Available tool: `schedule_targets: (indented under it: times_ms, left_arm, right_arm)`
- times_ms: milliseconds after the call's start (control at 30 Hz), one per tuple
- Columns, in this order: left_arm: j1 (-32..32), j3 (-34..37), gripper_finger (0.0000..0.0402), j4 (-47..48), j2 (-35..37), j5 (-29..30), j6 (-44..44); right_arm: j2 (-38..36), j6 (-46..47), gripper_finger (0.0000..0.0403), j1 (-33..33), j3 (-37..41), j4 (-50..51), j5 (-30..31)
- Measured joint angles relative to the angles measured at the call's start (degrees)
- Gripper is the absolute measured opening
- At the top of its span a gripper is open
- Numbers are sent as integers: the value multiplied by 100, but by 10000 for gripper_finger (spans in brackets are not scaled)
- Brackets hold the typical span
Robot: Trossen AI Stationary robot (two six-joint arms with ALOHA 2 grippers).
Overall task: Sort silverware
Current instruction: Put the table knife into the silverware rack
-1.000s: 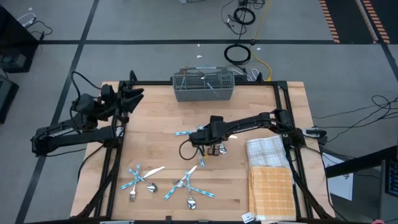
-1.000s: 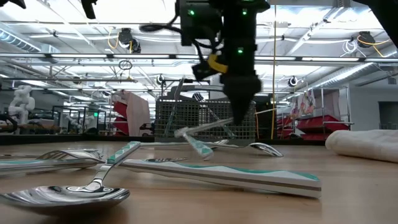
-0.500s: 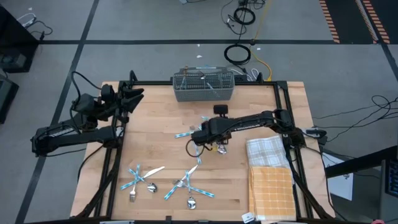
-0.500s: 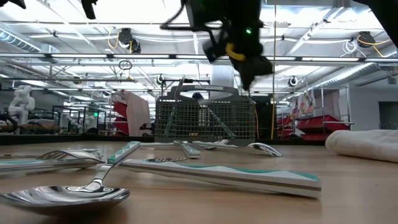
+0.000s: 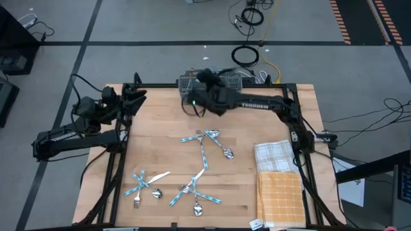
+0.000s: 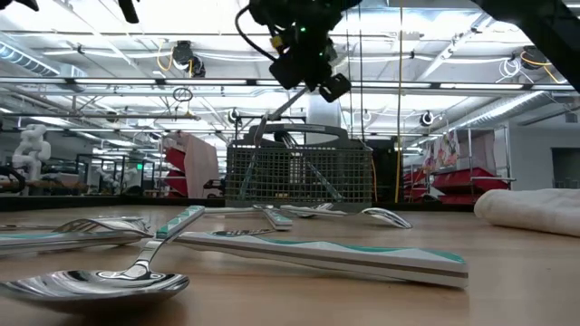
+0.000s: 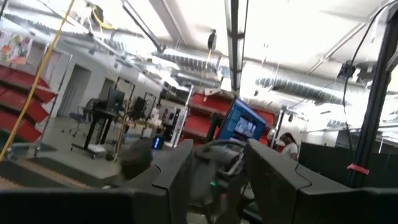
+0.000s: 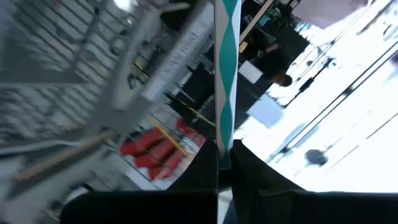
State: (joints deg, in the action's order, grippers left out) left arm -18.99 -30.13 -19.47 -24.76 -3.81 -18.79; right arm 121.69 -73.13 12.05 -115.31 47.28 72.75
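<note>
Warehouse shelving and ceiling lights fill the background beyond our wooden bench (image 5: 160, 131). Our right claw (image 5: 200, 90) hovers over the wire caddy (image 5: 221, 83) at the far edge, pinching 1 teal-handled utensil (image 8: 225, 74), its long axis across the claw. Remaining silverware (image 5: 192, 189) lies crossed in small clusters, from mid-bench toward the near edge. Our left claw (image 7: 214, 168) waits spread beside the bench's left side.

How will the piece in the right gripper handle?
The piece looks stiff and light: a thin, straight striped handle. Pinched near one end by the right gripper, it may pivot or slip. Its smooth finish probably makes it slide readily.
</note>
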Motion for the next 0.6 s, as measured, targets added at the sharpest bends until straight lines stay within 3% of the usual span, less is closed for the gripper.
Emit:
schedule_targets:
  times_ms: [200,367,600]
  left_arm:
    - [-2,0,152,-361,132,4,-2]
    - [-2,-1,152,-508,243,17,-11]
    - [0,0,152,-578,259,22,-33]
  right_arm:
    - [2,-1414,0,153,0,-1063,-585]
    - [5,-3221,0,93,0,-1598,-1701]
    - [35,-3651,0,205,0,-2375,-1882]
